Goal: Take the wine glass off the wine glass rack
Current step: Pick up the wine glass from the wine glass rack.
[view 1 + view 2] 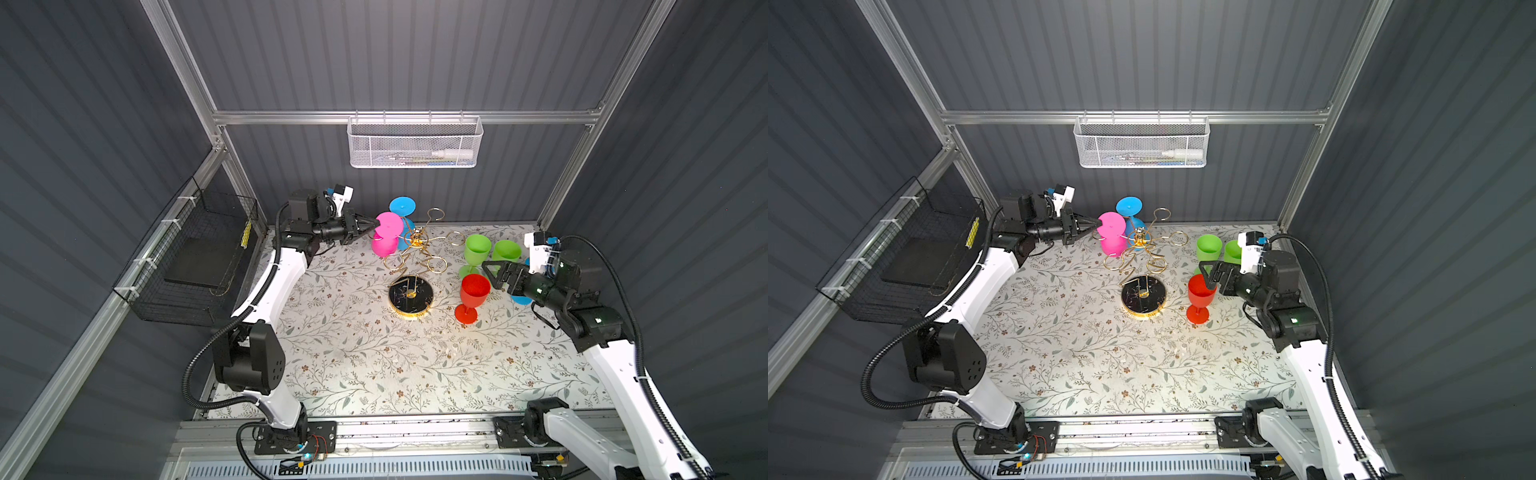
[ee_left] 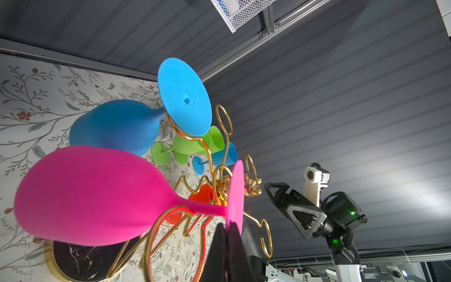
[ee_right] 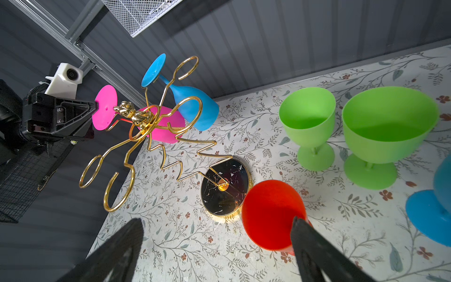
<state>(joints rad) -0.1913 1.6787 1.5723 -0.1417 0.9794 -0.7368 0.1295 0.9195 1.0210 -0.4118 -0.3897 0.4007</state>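
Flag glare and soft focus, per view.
Both top views: light washes out the white arm parts. Left wrist: pink glass and left gripper look soft, very close. Right wrist: right gripper blurred; rack base rim glares.

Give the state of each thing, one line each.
wine glass rack, upright
pink wine glass, held upside down at rack
blue wine glass, hanging upside down
red glass, upright on table
green glasses, upright on table
second blue glass, upright on table
left gripper, jaws shut on pink wine glass foot
right gripper, jaws open
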